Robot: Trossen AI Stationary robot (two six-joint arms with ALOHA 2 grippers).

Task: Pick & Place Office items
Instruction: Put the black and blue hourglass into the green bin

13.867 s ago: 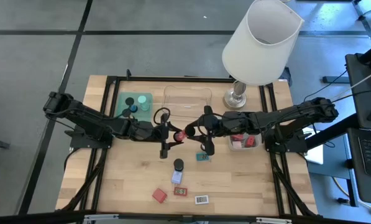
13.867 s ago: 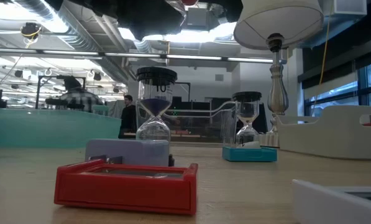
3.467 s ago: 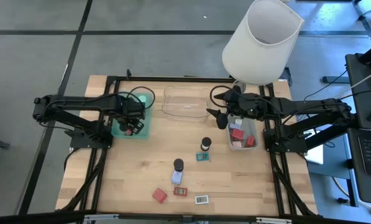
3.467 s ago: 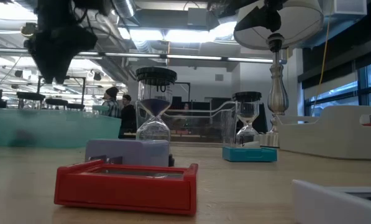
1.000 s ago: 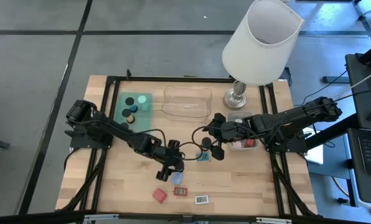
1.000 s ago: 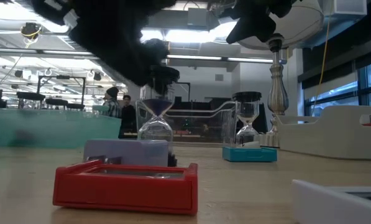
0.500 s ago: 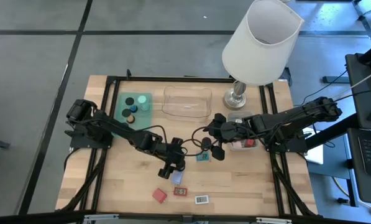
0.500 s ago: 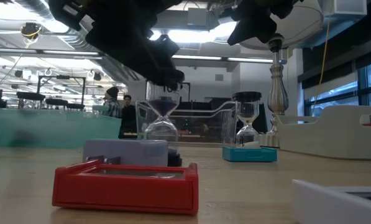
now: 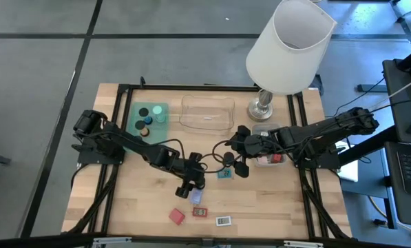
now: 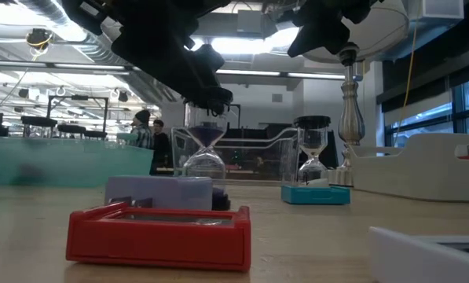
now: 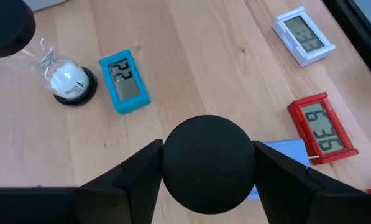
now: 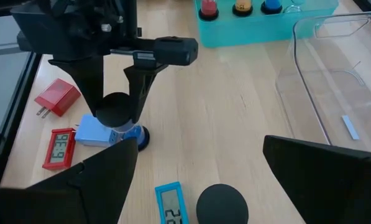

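Pale wooden table (image 9: 143,207) under a big white lamp (image 9: 288,45), busy workshop behind it.

Two hourglass timers are out on the wood. The left gripper (image 9: 193,180) is at mid-table and clamped on the first hourglass (image 11: 209,163): both fingers (image 11: 141,171) press against its round black cap. From the low view I can't tell whether its base is off the table.

The right gripper (image 9: 234,163) hangs just beside it, over the second hourglass (image 11: 67,81), the one with white sand. Its jaws are spread wide, with daylight on both sides of the cap, nothing held.

Three small digital clocks lie flat: a blue clock (image 11: 124,78) next to the white-sand hourglass, then a red clock (image 11: 322,127) and a white clock (image 11: 303,36) towards the front edge. One pale blue block (image 9: 196,197) sits right by the held hourglass, and one red block (image 9: 176,216) lies beside the red clock.

At the back, the green tray (image 12: 260,28) shows three coloured tops from the right wrist, red, yellow and blue. One clear tray (image 9: 206,114) stands beside it.
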